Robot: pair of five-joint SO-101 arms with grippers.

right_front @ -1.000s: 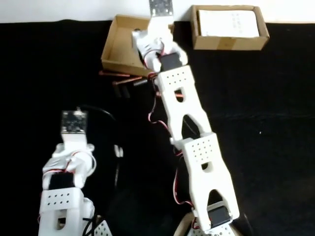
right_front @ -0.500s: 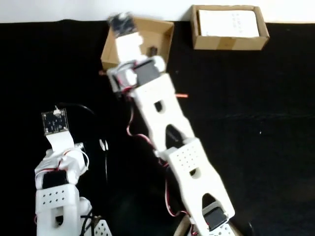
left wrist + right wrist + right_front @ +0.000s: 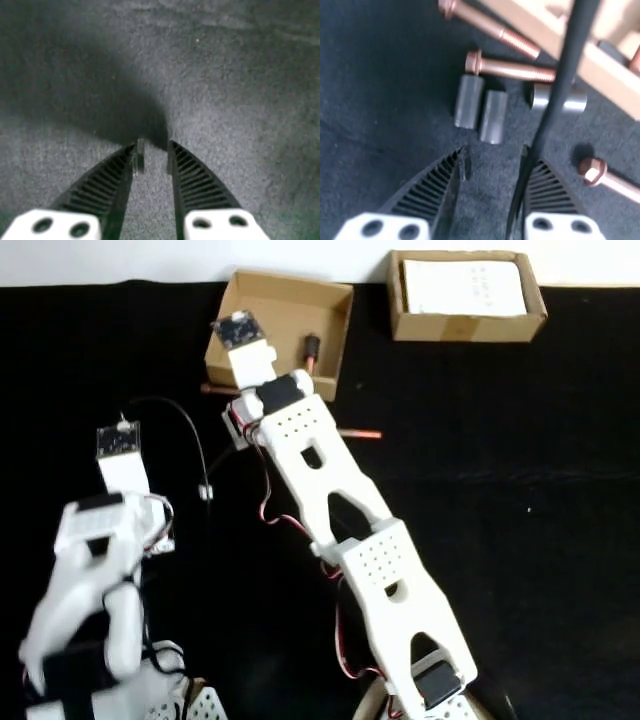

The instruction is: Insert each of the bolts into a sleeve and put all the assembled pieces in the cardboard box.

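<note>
Desk [image 3: 520,500], black cloth.

- Right claw [image 3: 492,159]: we record it released and empty, low over the desk just beside the cardboard box [image 3: 336,340].
- First sleeve [image 3: 468,101] and second sleeve [image 3: 492,116]: side by side, near the right claw's tips.
- Third sleeve [image 3: 576,100]: partly behind a black cable [image 3: 560,80].
- Long bolt [image 3: 510,69]: just beyond the paired sleeves.
- Upper bolt [image 3: 490,27]: along the box wall.
- Stray bolt [image 3: 600,177]: apart from the others.
- Left claw [image 3: 152,152]: we note it slightly parted and holding nothing, over bare cloth.
</note>
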